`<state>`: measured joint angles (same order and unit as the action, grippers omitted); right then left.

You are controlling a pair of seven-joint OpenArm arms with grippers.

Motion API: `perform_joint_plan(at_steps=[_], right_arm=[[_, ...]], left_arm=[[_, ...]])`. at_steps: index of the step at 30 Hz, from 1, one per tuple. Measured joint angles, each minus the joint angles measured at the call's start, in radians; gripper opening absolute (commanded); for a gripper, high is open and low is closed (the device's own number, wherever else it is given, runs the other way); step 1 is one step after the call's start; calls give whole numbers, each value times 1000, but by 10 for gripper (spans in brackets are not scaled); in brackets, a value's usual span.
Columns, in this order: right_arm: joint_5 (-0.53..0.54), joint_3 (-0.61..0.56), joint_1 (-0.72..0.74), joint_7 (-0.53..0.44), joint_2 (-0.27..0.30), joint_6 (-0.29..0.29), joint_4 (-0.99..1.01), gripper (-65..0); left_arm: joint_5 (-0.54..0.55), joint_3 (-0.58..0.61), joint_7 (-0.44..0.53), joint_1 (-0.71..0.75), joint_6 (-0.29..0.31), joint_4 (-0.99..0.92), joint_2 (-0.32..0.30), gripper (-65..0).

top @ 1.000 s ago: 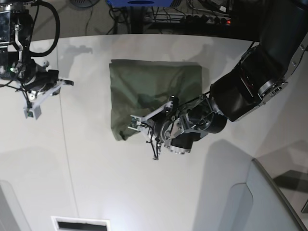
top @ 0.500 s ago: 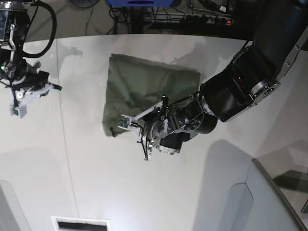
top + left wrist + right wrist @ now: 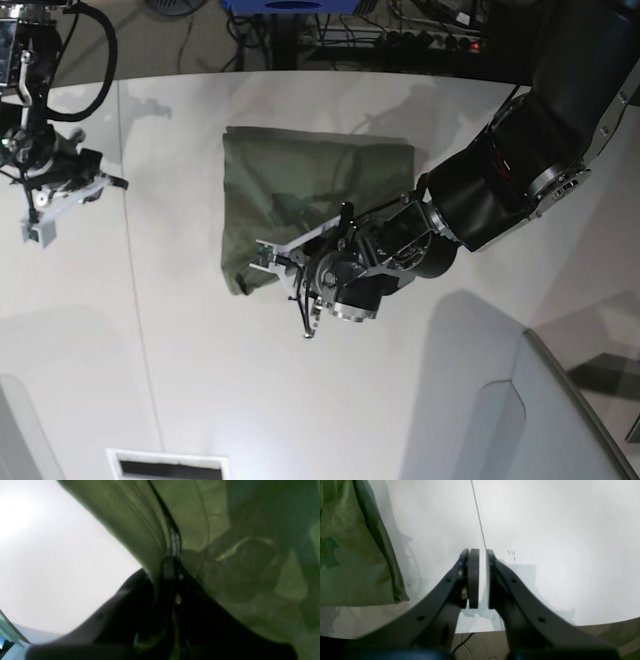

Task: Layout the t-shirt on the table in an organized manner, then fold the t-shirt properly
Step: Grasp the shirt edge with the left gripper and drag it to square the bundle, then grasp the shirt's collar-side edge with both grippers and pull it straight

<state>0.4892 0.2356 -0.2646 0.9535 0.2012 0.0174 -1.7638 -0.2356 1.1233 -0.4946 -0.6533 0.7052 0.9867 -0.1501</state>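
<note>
Left gripper [image 3: 262,262] clamped on the near edge of the olive t-shirt [image 3: 300,185]; right gripper [image 3: 480,555] closed, empty, well apart from the t-shirt.

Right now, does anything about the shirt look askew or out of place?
Yes: the t-shirt is mostly flat, but not neat. Its near edge is bunched and pinched in the left gripper, so that corner trails unevenly. The right gripper is shut, off to the side.

Robotics lab: cables [image 3: 400,25] behind white table [image 3: 200,370]
</note>
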Motion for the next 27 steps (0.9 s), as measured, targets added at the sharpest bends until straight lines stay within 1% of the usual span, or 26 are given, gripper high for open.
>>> perform_joint_plan(at_steps=[9,10,14,16,17,18,19,24,27], right_arm=[[0,0,-3,0,0,0,0,-599],[0,0,-3,0,0,0,0,-599],[0,0,-3,1,0,0,0,-599],[0,0,-2,0,0,0,0,-599],[0,0,-3,0,0,0,0,-599],[0,0,-3,1,0,0,0,-599],[0,0,-3,1,0,0,0,-599],[0,0,-3,1,-1,0,0,-599],[0,-3,-2,2,-3,0,0,-599]], left_arm=[[-3,4,0,0,0,1,0,-650],[-3,4,0,-1,0,1,0,-629],[-5,4,-2,-11,0,0,0,-242],[-3,5,-2,-23,0,0,0,-114],[-2,5,-3,-31,0,0,0,-58],[2,5,-3,-39,0,0,0,-16],[3,4,-3,-46,0,0,0,0],[3,-4,-3,-74,2,2,0,0],[4,-5,-13,-106,2,69,-11,0]])
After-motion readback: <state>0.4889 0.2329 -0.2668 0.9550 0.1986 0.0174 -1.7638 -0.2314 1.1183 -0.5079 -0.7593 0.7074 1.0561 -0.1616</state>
